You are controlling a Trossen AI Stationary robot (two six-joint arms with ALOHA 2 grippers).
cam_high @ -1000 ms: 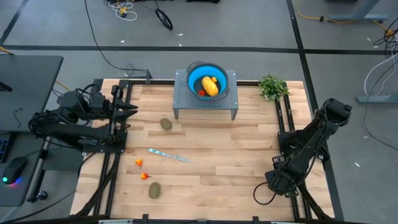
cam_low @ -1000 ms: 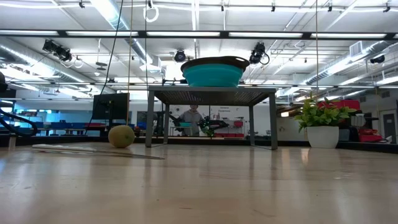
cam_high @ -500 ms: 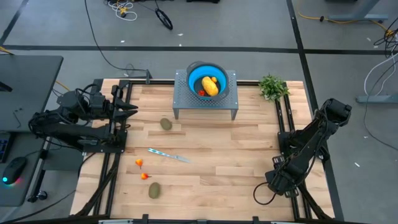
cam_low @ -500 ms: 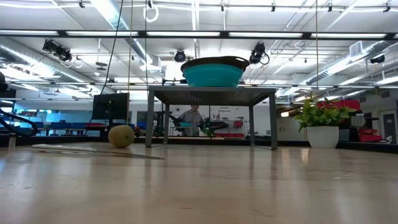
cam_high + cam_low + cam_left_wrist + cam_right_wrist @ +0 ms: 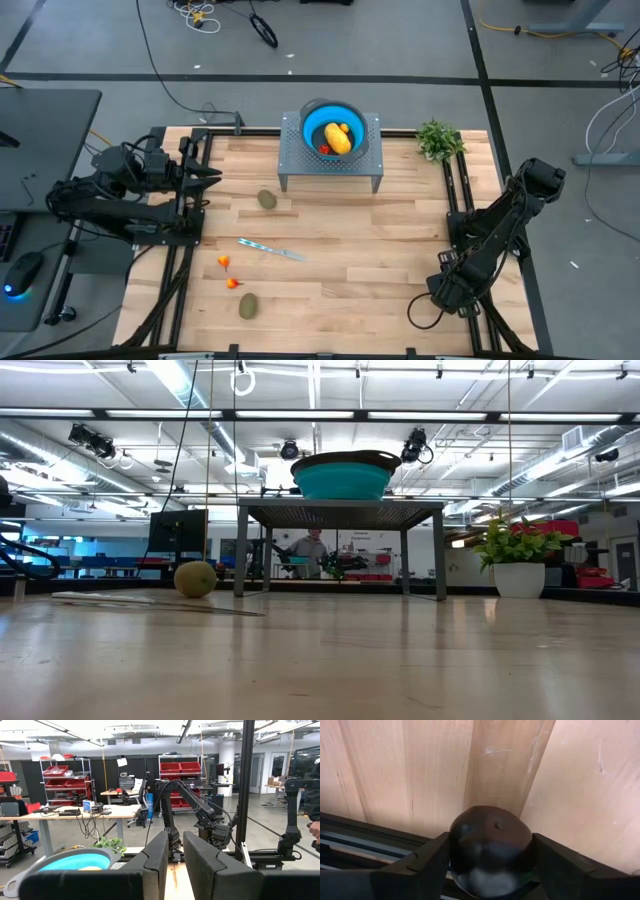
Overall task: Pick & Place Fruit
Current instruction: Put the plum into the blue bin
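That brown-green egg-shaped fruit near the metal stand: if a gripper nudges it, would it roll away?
Probably. The kiwi-like fruit looks rounded and lies loose on the flat wooden table, so a nudge would likely roll it. Being oval, it may wobble off course.

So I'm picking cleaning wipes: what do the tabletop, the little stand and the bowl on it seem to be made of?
The tabletop looks like pale wood planks, with visible grain and seams and a slight sheen in the low view. The stand seems to be grey metal: its top is perforated and its legs are thin. The bowl looks like smooth teal plastic or silicone with a grey rim; which one is unclear.
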